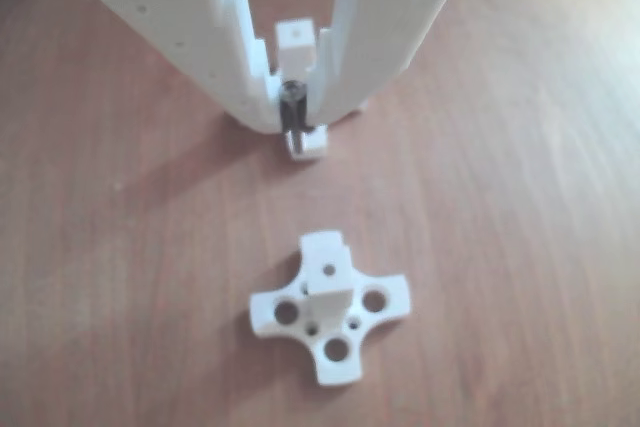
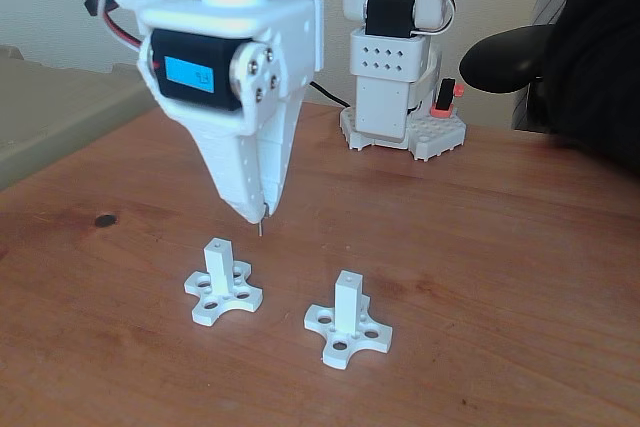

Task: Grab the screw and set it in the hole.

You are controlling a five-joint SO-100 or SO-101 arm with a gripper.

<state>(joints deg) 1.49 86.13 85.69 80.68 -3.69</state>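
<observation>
Most of the arm is cut off at the top of both pictures. In the other view the two white fingers (image 1: 240, 57) come down from the top edge and their upper parts run out of frame. Between their tips the gripper (image 1: 293, 107) is closed on the screw (image 1: 293, 110), which shows as a short dark upright piece with a blurred head; its thread cannot be made out. In the fixed view the gripper (image 2: 258, 213) hangs point-down above the wooden table (image 2: 500, 247), and a thin sliver of the screw (image 2: 261, 226) pokes out below the tips, clear of the table.

Just beyond the tips in the other view stands a white post (image 1: 297, 37) whose base is mostly hidden by the fingers. In the fixed view this is the left post (image 2: 218, 257) on its cross-shaped base (image 2: 224, 294), with the screw tip slightly right of and above its top. The hole in its end face is too small to see clearly there.

The second post (image 2: 347, 299) stands to the right and nearer the camera, on its own cross-shaped base (image 2: 348, 331). In the other view it lies near the bottom, and the hole (image 1: 328, 270) in its post face is a small dark dot. Neither bore has anything in it.

A small dark round spot (image 2: 104, 219) lies on the table at far left.
</observation>
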